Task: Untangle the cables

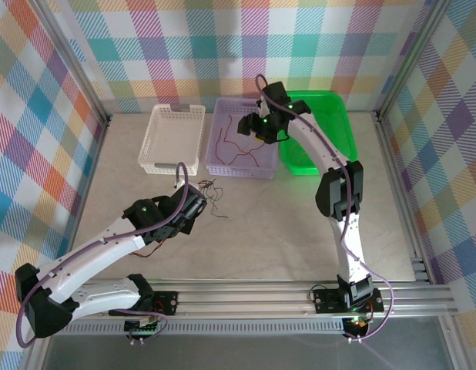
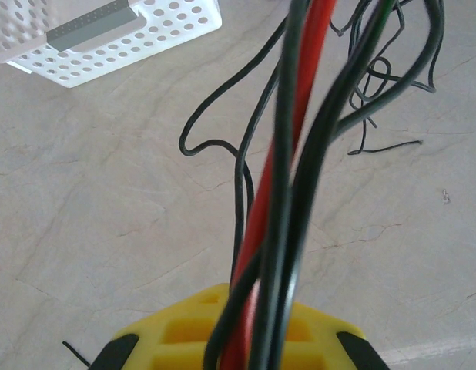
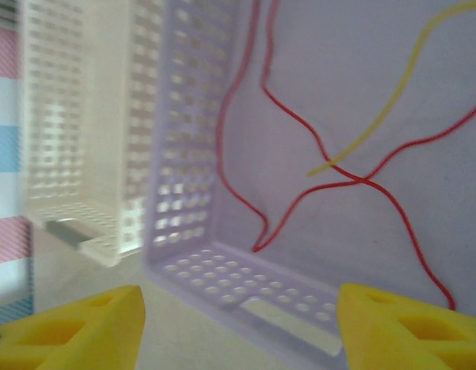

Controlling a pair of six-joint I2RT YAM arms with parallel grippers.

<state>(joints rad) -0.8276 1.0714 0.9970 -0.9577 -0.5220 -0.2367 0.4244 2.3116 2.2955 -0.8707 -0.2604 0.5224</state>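
My left fingers [image 2: 184, 333] pinch a bundle of thin black and red wires [image 2: 278, 193] just in front of the white perforated plastic basket [image 1: 222, 168], raised off the worktop [image 1: 284, 231], I reckon so strands can part. My right fingers [image 3: 76, 327] hang spread over the lilac basket, where separate thin red wires [image 3: 236, 146] and a thin yellow wire [image 3: 392, 100] lie.

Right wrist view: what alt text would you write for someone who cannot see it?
A purple basket holds loose red wires crossed by one yellow wire. A white basket stands to its left; the right gripper is open at the bottom edge.
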